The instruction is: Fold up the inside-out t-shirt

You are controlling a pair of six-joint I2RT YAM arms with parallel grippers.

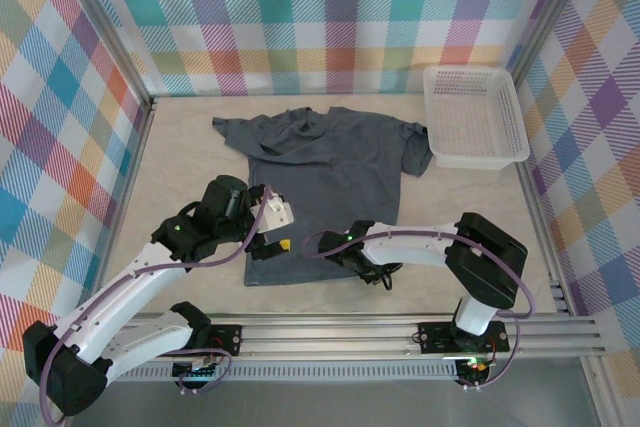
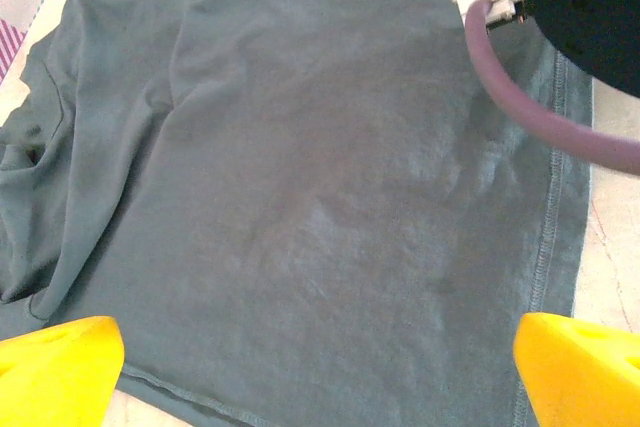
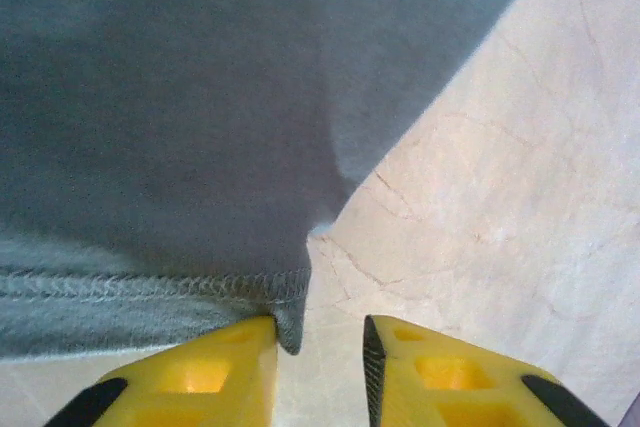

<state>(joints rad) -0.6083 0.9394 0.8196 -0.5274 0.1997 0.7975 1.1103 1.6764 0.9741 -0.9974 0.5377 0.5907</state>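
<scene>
The inside-out t-shirt [image 1: 330,172] lies spread flat on the table, dark slate grey, collar towards the back, hem towards me. My left gripper [image 1: 275,237] hangs wide open over the hem's left corner; in the left wrist view its yellow fingertips [image 2: 60,357] stand far apart above the cloth [image 2: 300,197]. My right gripper [image 1: 375,269] sits low at the hem's right corner. In the right wrist view its gripper [image 3: 320,347] has a narrow gap between the jaws, and the stitched hem corner [image 3: 285,312] hangs against the left finger, not pinched.
A white mesh basket [image 1: 470,70] stands at the back right, beside the shirt's right sleeve. Bare beige tabletop [image 3: 500,167] lies right of the hem corner. The right arm's purple cable [image 2: 540,117] crosses the left wrist view. Plaid walls enclose the table.
</scene>
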